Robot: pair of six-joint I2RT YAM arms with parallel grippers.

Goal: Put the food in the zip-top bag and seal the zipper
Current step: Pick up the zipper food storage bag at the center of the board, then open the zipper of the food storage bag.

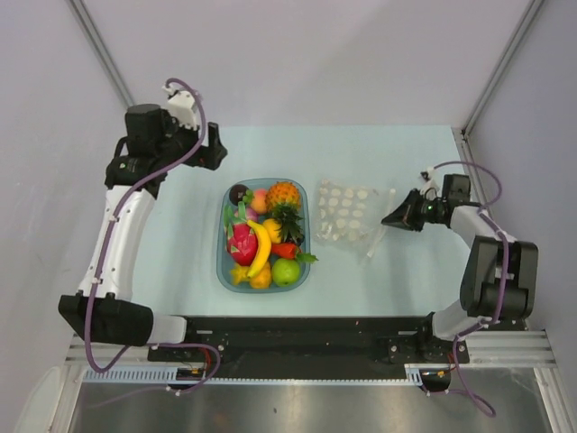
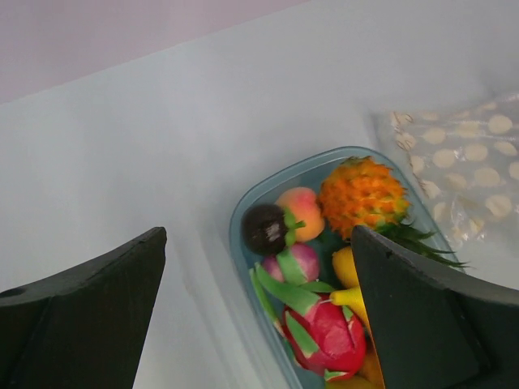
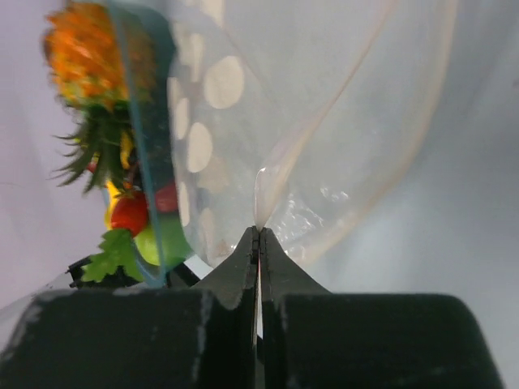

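My right gripper [image 3: 259, 233] is closed tight. In the right wrist view a thin fold of the zip-top bag [image 1: 345, 212] rises from between the fingertips, so I judge that I hold the bag by its near, right-hand edge. I cannot tell whether I have the zipper strip or only film, nor whether I have one wall or both.

Beyond the pinch the bag lies flat and empty on the table [image 1: 379, 280], its white patches showing. It sits just beside the blue tray [image 1: 222, 271] on that tray's right.

All the food [image 1: 261, 236] is in the tray, none yet in the bag. The pineapple [image 1: 283, 194] is at the far end.

Farthest off, my left gripper [image 1: 216, 149] hangs past the tray's far-left corner with its fingers spread wide, holding nothing.

What worries me:
- **Both walls pinched:** lifting would keep the mouth shut, and no fruit would go in.
- **A shallow pinch on slick film:** the bag could slip out as I raise it.
- **The bag so close to the tray:** a careless pull could drag floppy plastic over the rim and nudge the fruit.
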